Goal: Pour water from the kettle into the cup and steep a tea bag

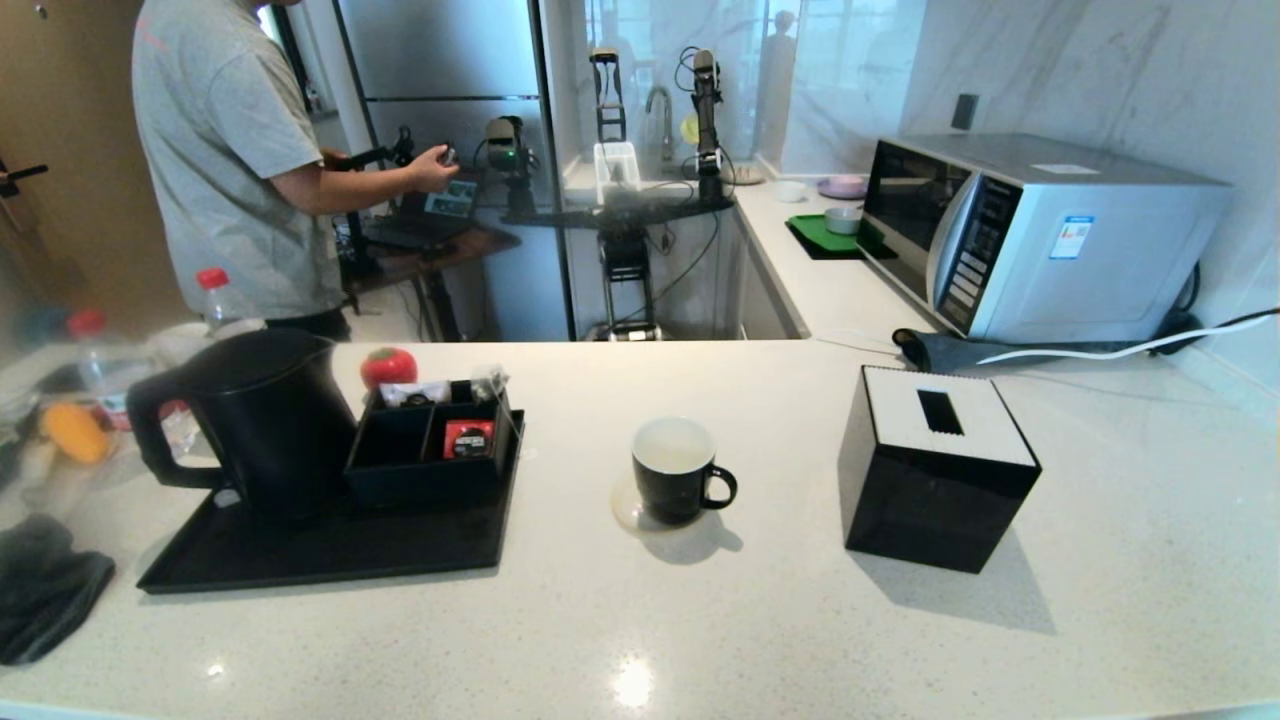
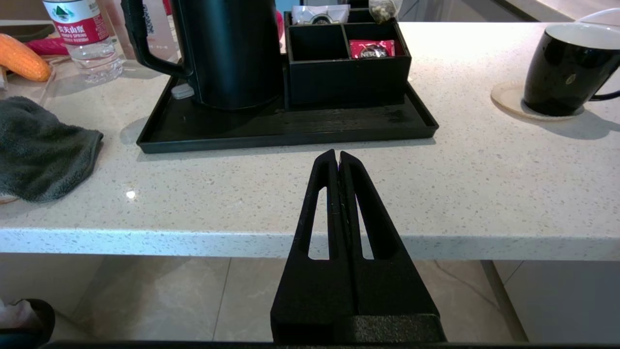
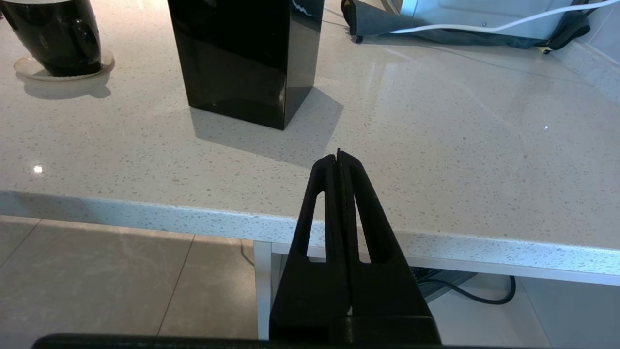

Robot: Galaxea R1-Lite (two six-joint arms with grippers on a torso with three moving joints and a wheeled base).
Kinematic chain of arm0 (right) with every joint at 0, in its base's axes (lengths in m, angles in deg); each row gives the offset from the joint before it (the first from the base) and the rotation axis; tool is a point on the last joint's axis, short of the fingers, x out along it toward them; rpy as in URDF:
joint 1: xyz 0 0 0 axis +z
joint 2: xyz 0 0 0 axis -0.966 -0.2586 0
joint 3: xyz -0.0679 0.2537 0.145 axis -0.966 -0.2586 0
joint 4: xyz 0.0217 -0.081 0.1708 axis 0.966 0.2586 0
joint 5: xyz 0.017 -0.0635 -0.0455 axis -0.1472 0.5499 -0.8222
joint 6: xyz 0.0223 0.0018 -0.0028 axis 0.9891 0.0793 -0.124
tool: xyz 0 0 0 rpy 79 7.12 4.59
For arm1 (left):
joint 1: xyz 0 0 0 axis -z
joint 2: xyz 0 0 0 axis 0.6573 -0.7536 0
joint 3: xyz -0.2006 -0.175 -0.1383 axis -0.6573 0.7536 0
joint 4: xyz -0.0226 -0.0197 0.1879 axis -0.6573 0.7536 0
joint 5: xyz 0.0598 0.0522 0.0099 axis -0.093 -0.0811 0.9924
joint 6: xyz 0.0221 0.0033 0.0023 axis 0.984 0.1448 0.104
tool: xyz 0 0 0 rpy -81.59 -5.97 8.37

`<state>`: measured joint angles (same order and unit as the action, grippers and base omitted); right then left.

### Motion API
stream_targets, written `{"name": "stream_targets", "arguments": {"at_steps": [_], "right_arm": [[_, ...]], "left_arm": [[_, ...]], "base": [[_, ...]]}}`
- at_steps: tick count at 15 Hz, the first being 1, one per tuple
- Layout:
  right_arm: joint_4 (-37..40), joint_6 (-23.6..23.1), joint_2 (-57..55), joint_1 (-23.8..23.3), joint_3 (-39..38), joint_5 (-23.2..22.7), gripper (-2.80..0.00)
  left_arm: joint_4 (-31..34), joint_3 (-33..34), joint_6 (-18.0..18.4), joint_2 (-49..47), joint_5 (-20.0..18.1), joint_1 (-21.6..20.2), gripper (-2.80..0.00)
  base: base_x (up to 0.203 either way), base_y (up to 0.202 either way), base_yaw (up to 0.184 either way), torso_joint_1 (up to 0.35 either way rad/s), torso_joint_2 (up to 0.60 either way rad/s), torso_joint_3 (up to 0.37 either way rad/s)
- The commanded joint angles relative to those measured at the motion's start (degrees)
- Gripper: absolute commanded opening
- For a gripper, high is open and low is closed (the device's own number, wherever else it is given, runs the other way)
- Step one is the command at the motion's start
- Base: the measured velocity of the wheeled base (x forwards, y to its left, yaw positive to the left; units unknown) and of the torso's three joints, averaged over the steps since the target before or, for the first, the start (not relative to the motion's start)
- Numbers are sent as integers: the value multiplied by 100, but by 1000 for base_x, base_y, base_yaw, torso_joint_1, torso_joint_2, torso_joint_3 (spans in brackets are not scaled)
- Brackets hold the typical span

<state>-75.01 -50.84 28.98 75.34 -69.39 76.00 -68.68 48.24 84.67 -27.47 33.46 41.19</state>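
Note:
The tall black kettle (image 1: 265, 420) (image 2: 227, 53) stands on the left end of a black tray, its loop handle pointing left. The small black cup (image 1: 675, 475) (image 2: 562, 68) (image 3: 53, 34), white inside, sits on a round coaster at mid-counter, handle to the right. The greyish tea bag (image 1: 491, 381) (image 2: 384, 8) rests at the back right corner of the compartment box. My left gripper (image 2: 337, 154) is shut and empty, hanging at the counter's front edge before the tray. My right gripper (image 3: 338, 156) is also shut and empty, at the front edge before the tissue box. Neither shows in the head view.
The black tray (image 1: 330, 550) also holds a low compartment box (image 1: 425, 485) with a red sachet (image 1: 468, 438). A black tissue box (image 1: 935, 470) stands right of the cup. A microwave (image 1: 1040, 235) is at the back right, a dark cloth (image 1: 40, 590) and bottles at far left.

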Motion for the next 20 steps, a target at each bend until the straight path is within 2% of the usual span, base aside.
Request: {"name": "stream_targets", "arguments": {"at_steps": [1, 17, 19, 20], "right_arm": [[1, -9, -7, 2, 0, 1, -280], [1, -9, -7, 2, 0, 1, -280], [1, -9, -7, 2, 0, 1, -280], [1, -9, -7, 2, 0, 1, -280]], "left_arm": [[-1, 0, -5, 2, 3, -1, -280], [-10, 0, 1, 2, -3, -1, -280], [219, -421, 53, -56, 33, -1, -280], [580, -793, 59, -159, 53, -1, -280]], "base": [[0, 0, 0, 0, 0, 0], [0, 0, 0, 0, 0, 0], [0, 0, 0, 0, 0, 0], [0, 0, 0, 0, 0, 0]]}}
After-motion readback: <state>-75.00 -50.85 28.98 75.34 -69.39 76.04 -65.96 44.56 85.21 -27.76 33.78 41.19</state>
